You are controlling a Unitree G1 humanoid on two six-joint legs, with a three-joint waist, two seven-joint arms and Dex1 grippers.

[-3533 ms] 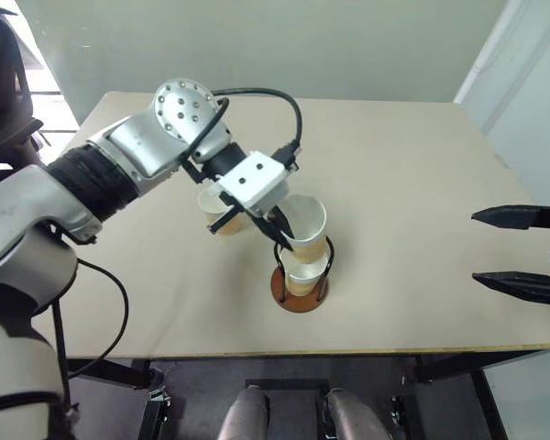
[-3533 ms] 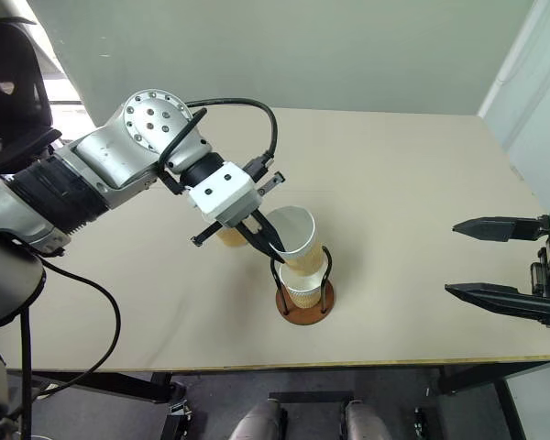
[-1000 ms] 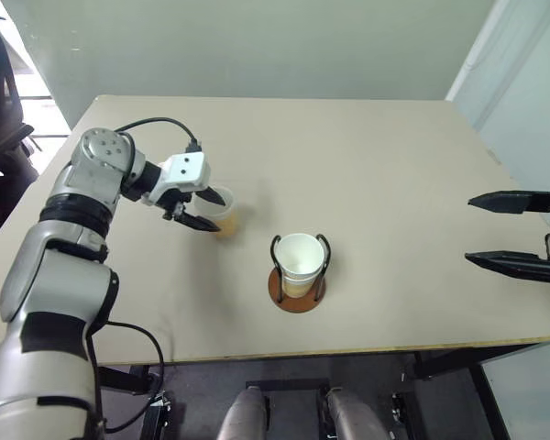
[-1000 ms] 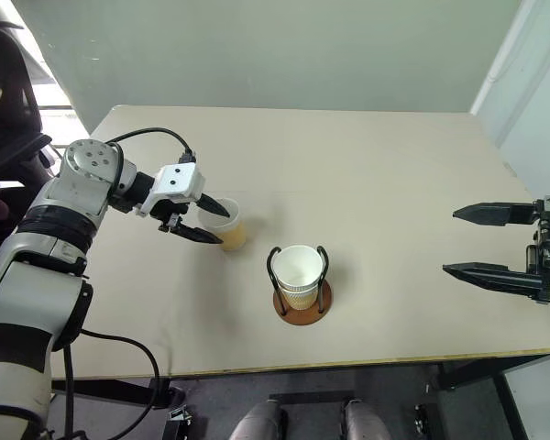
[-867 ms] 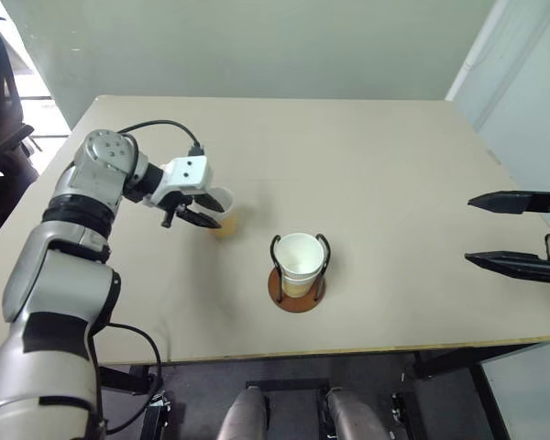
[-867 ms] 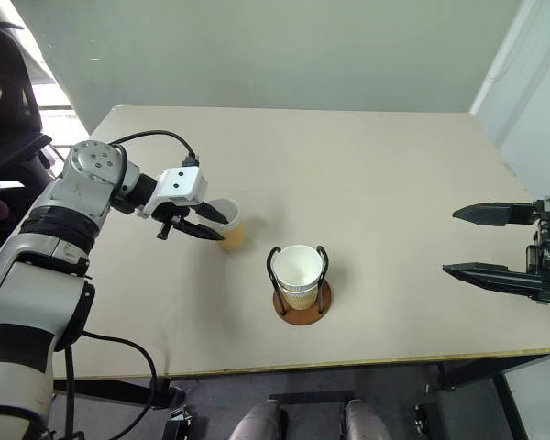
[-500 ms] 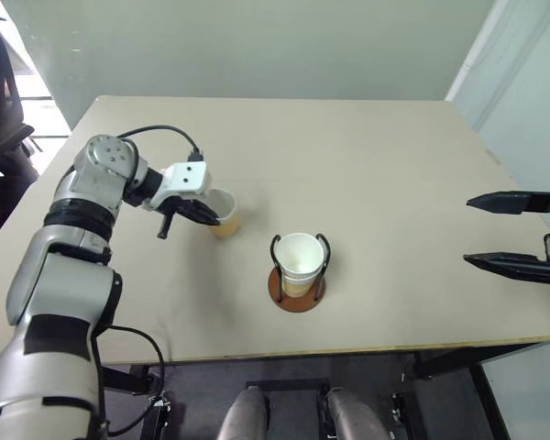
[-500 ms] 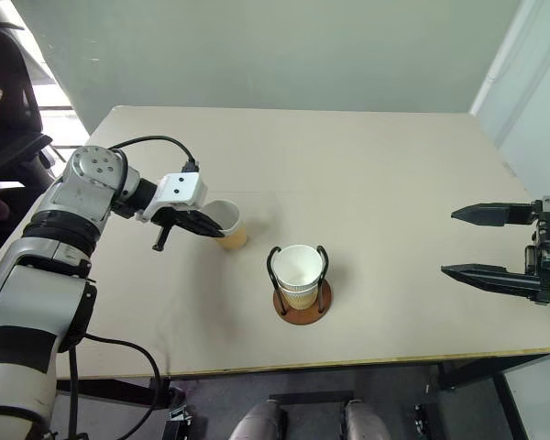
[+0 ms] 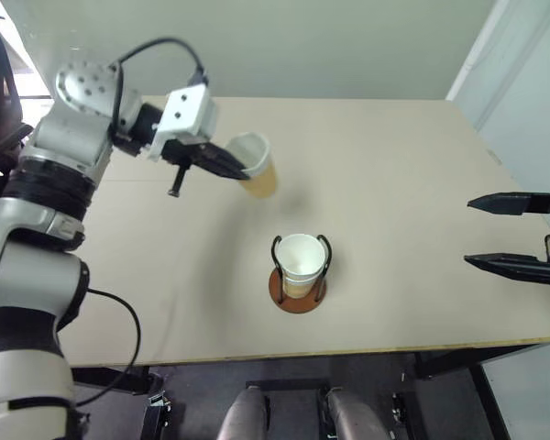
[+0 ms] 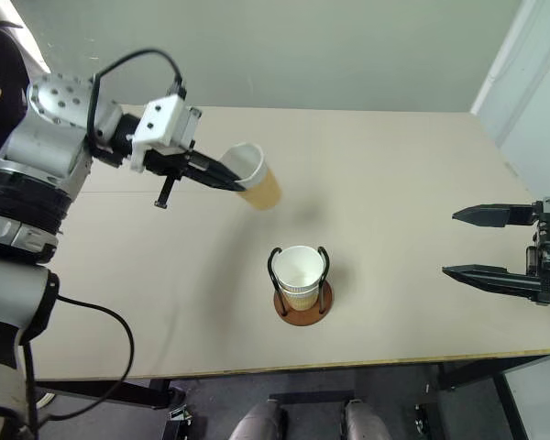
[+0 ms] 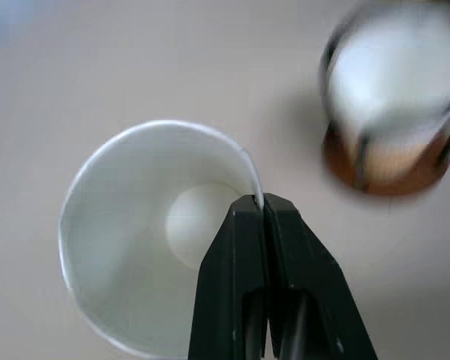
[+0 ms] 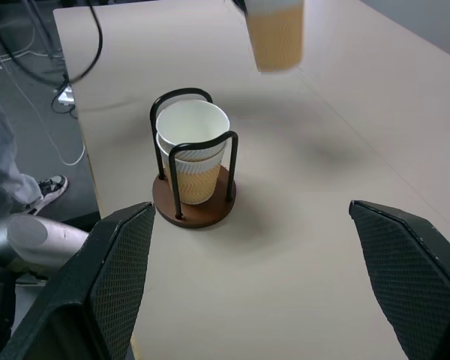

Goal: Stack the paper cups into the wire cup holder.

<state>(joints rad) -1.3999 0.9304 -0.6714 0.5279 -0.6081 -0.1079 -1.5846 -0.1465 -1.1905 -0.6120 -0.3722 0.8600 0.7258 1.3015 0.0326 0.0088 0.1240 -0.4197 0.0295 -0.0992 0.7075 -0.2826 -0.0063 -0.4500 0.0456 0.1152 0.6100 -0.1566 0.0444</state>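
matt paper cups (image 10: 299,275) (ribbed), wire holder (image 10: 302,307)

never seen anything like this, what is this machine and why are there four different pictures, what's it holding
It is a humanoid robot with two arms, each ending in a pair of black jaws. Two pictures come from cameras in its head, looking down over a tan table. The other two come from small cameras on its wrists, looking along the jaws.

On the table stands a wire cup holder with a brown round base. Two paper cups sit nested inside it.

The left gripper is shut on the rim of a third paper cup, pinching the wall between one finger inside and one outside. That cup hangs tilted in the air, above the table and apart from the holder. The left wrist picture looks straight into its white inside.

The right gripper waits off to the right side with its jaws wide open, holding nothing.
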